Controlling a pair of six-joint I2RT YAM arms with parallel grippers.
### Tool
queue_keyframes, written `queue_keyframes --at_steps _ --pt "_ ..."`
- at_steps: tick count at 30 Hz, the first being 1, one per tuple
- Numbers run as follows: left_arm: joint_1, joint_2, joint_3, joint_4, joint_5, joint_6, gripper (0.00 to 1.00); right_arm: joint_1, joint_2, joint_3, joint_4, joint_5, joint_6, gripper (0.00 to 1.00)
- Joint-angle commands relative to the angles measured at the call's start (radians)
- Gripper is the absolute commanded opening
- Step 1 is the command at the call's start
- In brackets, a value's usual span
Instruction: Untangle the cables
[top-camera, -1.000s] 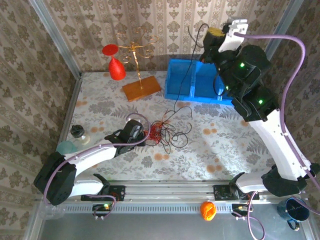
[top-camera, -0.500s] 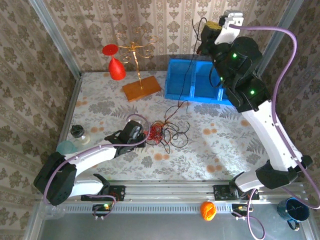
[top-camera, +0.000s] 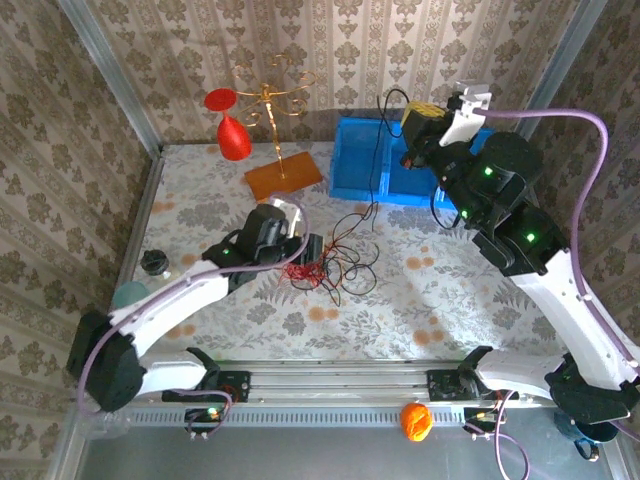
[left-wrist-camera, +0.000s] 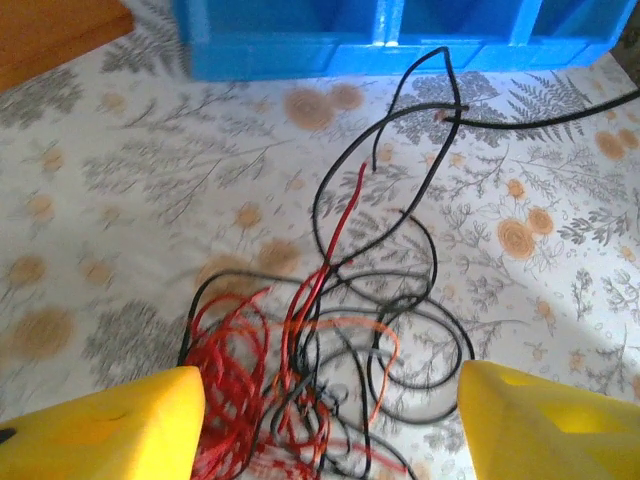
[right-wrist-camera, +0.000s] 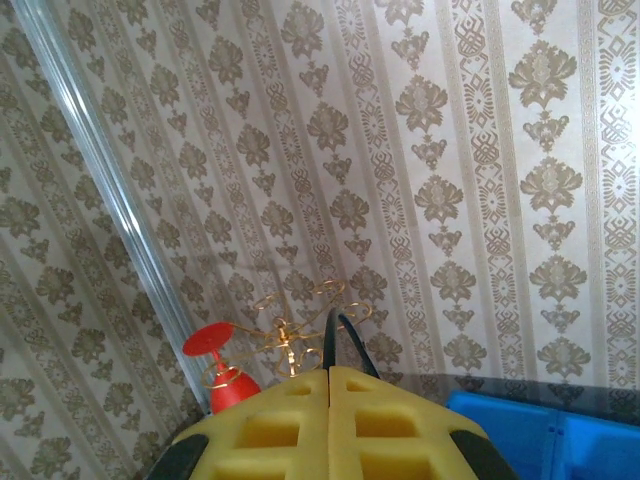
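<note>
The left gripper (left-wrist-camera: 325, 410) has been opened over the cables (left-wrist-camera: 290, 370), now released. A black cable (right-wrist-camera: 346, 338) is pinched in the closed right gripper (right-wrist-camera: 329, 400); untangling is judged unfinished.

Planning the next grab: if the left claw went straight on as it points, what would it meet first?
Probably the tangle of red and black cables, lying ahead between the fingers of the open left claw; the blue bin is farther on.

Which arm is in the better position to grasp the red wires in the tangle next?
Left, probably. The left gripper hangs open over the tangle of thin red and black cables, its yellow fingers on either side. The right gripper is raised, away from it, shut on one black cable.
</note>
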Motion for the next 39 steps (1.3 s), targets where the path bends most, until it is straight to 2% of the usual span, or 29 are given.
queue_keyframes --at_steps 1,4,11,14,18,19,25,29,33,36,38,39 --pt "0.017 0.163 0.082 0.074 0.130 0.090 0.61 0.008 -0.030 0.009 -0.022 -0.021 0.021 0.00" --pt "0.023 0.300 0.166 0.120 0.215 0.121 0.54 0.009 -0.030 0.021 -0.046 -0.031 0.016 0.00" --pt "0.047 0.488 0.288 0.144 0.194 0.146 0.38 0.009 -0.036 0.019 -0.064 -0.054 0.012 0.00" --pt "0.060 0.518 0.290 0.162 0.201 0.151 0.25 0.008 -0.045 0.011 -0.069 -0.052 0.001 0.00" --pt "0.069 0.506 0.256 0.174 0.170 0.149 0.01 0.006 -0.063 -0.015 -0.061 -0.002 -0.026 0.00" --pt "0.068 0.490 0.242 0.176 0.155 0.147 0.00 0.004 -0.066 -0.019 -0.058 0.023 -0.038 0.00" --pt "0.079 0.351 0.098 0.168 0.024 0.102 0.00 -0.070 -0.068 -0.015 -0.024 0.165 -0.093 0.00" --pt "0.112 0.220 -0.028 0.173 -0.020 0.025 0.00 -0.154 -0.084 -0.009 -0.025 0.172 -0.055 0.00" --pt "0.123 0.113 -0.121 0.212 -0.009 0.016 0.00 -0.175 -0.103 -0.018 -0.036 0.123 -0.007 0.00" --pt "0.122 0.119 -0.086 0.210 0.127 0.062 0.01 -0.175 -0.100 -0.021 -0.057 0.054 0.041 0.00" --pt "0.115 0.159 -0.039 0.208 0.202 0.077 0.26 -0.173 -0.089 -0.024 -0.071 0.020 0.061 0.00" --pt "0.113 0.186 -0.014 0.217 0.240 0.087 0.35 -0.173 -0.081 -0.026 -0.078 0.002 0.073 0.00"
